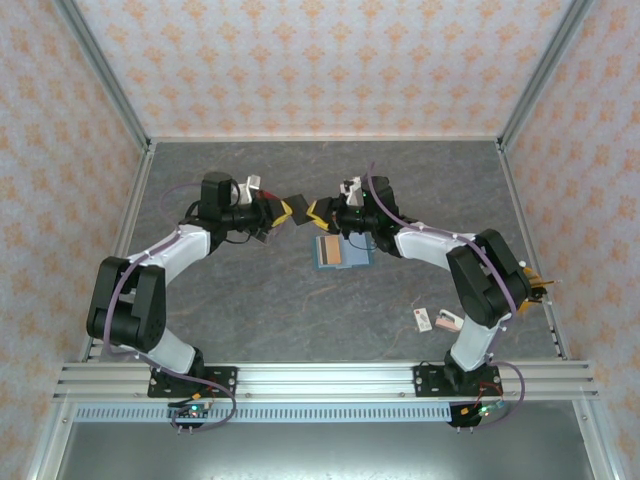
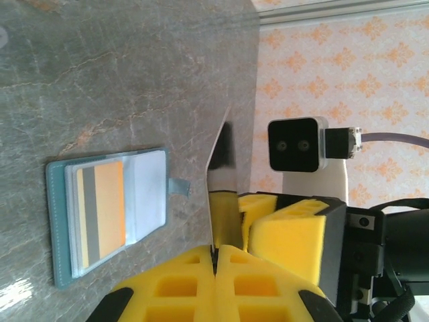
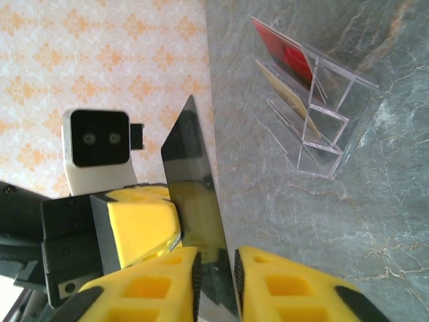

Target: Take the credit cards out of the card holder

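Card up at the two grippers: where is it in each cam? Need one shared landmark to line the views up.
Top external: held card is a tiny dark shape at centre where the arms meet, just above the card holder in the picture.
Left wrist: centre, standing edge-on, clamped in the left gripper.
Right wrist: lower centre, a dark panel rising from between the right gripper fingers.
Shared landmark: yellow foam fingers on both sides of the card.

Grey marbled tabletop (image 1: 250, 300) boxed in by patterned walls

Beyond the right pincer (image 1: 318, 211) stands the back wall (image 1: 320, 60), cream with orange flower motifs. Matching side walls (image 1: 50, 150) flank it, joined by metal posts (image 1: 100, 70). Beneath it the tabletop is evenly lit and faintly glossy, and a metal rail (image 1: 320, 378) edges the near side.
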